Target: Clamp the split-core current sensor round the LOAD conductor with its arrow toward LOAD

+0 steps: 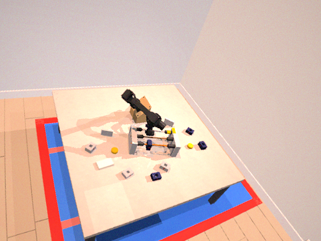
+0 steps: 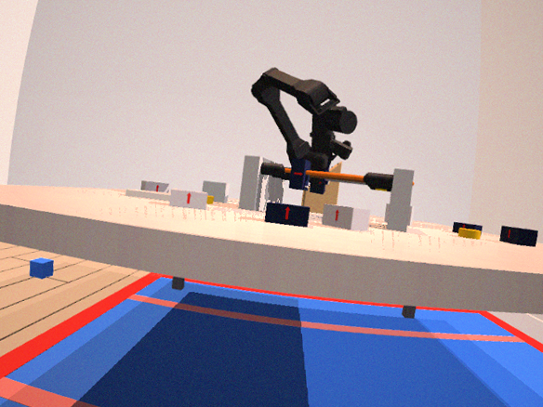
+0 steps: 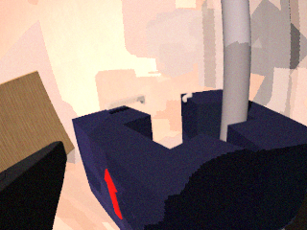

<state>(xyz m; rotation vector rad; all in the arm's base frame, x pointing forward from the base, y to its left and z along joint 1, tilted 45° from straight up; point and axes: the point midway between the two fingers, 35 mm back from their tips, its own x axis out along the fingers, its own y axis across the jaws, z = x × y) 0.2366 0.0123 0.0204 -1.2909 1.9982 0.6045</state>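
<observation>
The dark blue block-shaped sensor (image 2: 300, 173) sits at the rear grey-white conductor; the hand (image 2: 319, 177) is wide, the sensor between its fingers; marker and latching unconfirmed.

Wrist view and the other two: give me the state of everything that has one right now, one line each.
Gripper: open, the navy sensor between the fingers.
Navy sensor: at the rear grey-white conductor, between the fingers; whether it has latched cannot be told.
Red arrow: on the sensor's side face; the LOAD marker cannot be made out.
Arm: bent over the conductor rack.
Spare navy clamp: lying on the table, arrow up.
</observation>
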